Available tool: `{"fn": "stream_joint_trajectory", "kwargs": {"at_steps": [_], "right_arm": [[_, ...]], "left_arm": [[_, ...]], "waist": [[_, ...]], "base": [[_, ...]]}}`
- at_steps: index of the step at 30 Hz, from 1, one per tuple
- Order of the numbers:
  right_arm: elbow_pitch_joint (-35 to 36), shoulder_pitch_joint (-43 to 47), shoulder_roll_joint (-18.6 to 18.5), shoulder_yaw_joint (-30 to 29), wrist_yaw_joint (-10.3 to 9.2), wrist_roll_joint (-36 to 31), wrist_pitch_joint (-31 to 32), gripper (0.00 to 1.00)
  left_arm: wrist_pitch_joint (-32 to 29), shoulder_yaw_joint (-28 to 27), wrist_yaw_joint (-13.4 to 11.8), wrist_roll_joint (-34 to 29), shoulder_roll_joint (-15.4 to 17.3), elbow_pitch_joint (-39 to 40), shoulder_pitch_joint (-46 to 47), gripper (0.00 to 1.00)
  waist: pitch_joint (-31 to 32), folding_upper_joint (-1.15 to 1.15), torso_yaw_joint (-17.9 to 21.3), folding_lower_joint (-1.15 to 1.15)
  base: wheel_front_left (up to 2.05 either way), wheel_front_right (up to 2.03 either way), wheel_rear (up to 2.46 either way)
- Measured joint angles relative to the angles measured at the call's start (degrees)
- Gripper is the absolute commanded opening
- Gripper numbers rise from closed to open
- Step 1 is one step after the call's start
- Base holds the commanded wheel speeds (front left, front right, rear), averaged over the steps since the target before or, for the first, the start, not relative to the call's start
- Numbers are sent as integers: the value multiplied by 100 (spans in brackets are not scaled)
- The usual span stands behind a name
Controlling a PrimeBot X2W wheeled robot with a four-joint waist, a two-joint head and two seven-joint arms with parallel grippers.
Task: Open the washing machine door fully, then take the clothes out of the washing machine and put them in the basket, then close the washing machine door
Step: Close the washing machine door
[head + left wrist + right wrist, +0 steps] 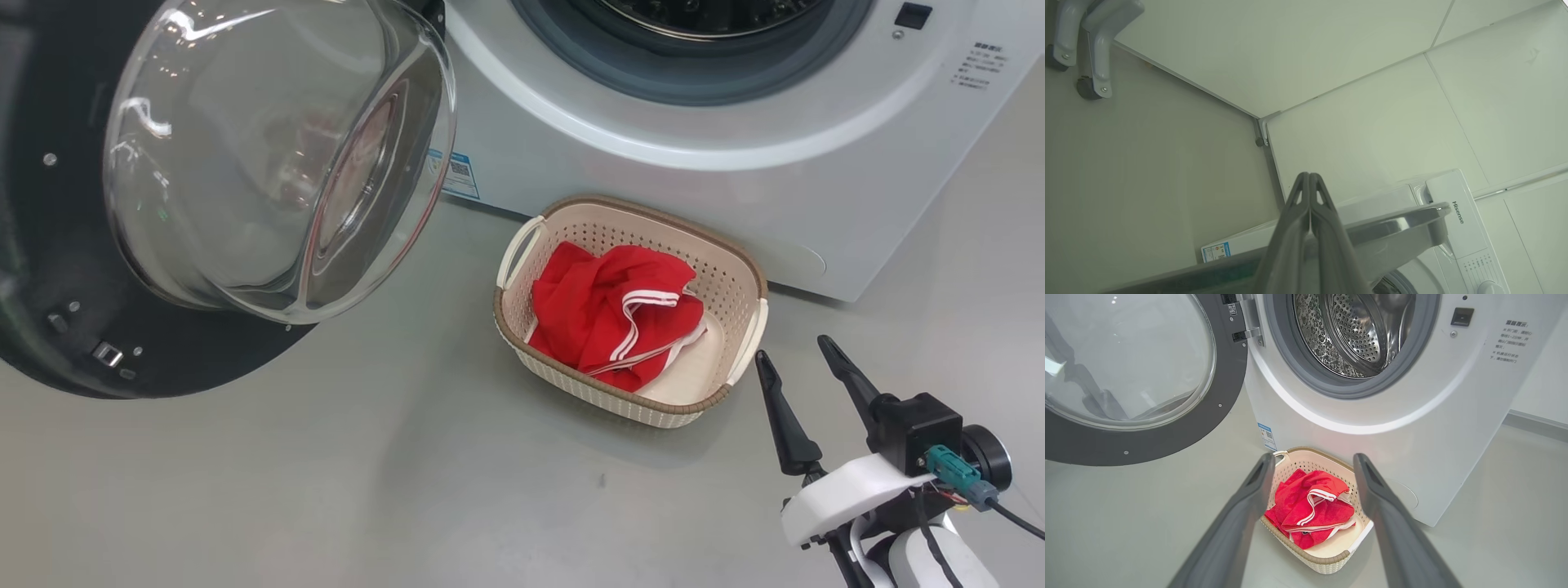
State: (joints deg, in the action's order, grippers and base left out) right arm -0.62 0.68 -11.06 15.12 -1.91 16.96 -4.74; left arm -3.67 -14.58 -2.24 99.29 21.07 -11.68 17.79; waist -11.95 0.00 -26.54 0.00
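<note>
- Holding the right hand [791, 347] spread wide and empty above the grey floor [367, 490], just beside the small cream perforated plastic basket [620, 400] with the brown woven-look rim. In the right wrist view, framing that basket between the two long dark fingers [1241, 506].
- Pressing the left hand [1309, 176] narrow, tips together on nothing visible, and pointing it toward a wall corner.
- Finding the red sports garments with white stripe trim [608, 314] heaped inside the basket. Judging the wide spread as suited to letting cloth go.
- Seeing the perforated steel drum [1355, 335] of the large white front-loading washing machine [653, 163] looking bare as far as shown, so judging door-closing as the step in hand.
- Noting the big round door with glossy black rim and bulging clear glass bowl [269, 163] swung wide at the left, well apart from the basket.
- Judging the basket, set close under the opening for a short carry, low enough to clear the door's swing, and the right hand as needing to be out of that arc.
</note>
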Motion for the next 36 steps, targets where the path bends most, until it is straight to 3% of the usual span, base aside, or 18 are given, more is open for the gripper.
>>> {"fn": "stream_joint_trajectory", "kwargs": {"at_steps": [10, 20, 28, 36], "right_arm": [[49, -58, -56, -137, -25, 1, 15, 100], [57, -62, -78, -182, -30, 1, 14, 100], [86, -64, -92, -222, -64, 2, 9, 100], [90, -64, -134, -219, -71, 2, -11, 100]], "left_arm": [[-200, 169, 47, 0, 15, -460, 499, 0], [-483, 320, 211, -7, 186, -728, 618, 0], [-1010, 609, 494, 0, 271, -795, 625, 0], [-1527, 810, 738, 257, 105, -815, 556, 0]], "waist": [[-293, 0, 254, 0], [-365, 0, 251, 0], [-391, 0, 170, 0], [-400, 0, 26, 0]], "base": [[0, 0, 0], [0, 0, 0], [0, 0, 0], [0, 0, 0]]}}
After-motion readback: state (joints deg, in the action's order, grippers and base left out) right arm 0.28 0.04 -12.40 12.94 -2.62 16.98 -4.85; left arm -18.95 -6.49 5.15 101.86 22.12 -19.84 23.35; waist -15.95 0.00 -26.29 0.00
